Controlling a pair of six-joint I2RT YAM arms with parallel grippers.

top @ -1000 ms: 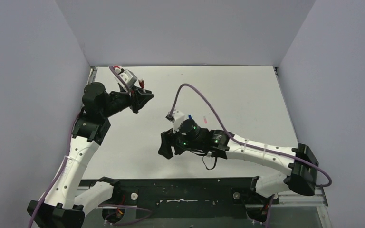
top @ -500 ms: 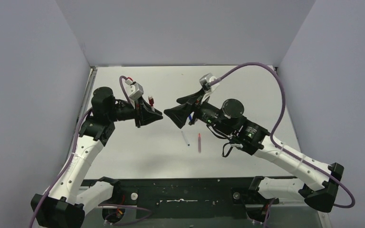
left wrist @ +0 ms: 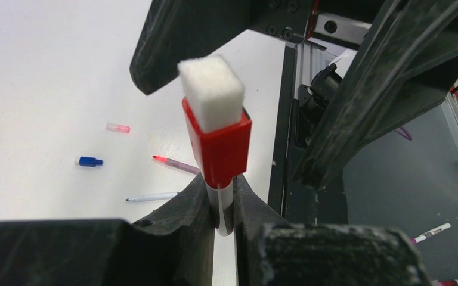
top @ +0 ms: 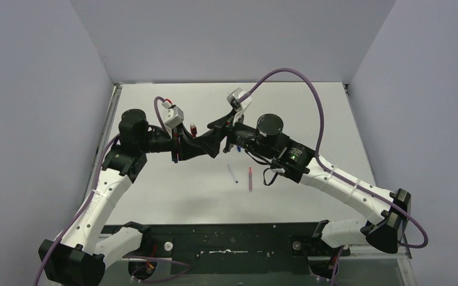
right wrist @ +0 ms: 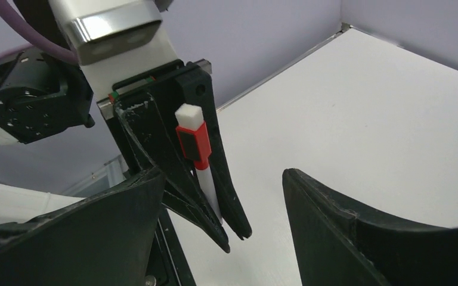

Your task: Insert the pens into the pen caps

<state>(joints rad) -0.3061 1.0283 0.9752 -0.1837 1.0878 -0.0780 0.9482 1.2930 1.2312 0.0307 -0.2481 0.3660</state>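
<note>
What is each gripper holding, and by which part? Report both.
Left gripper pinches the whitish pen by its barrel, just below the red cap. Right gripper is open and holds nothing.

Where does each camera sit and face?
Top external: high behind the robot, looking down on the table; left arm and right arm show.
Left wrist: on the left gripper, looking along its shut fingers past the red-capped pen toward the right gripper.
Right wrist: looking between its own open fingers at the left gripper.
Shared: both wrist views show the red-capped pen.
</note>
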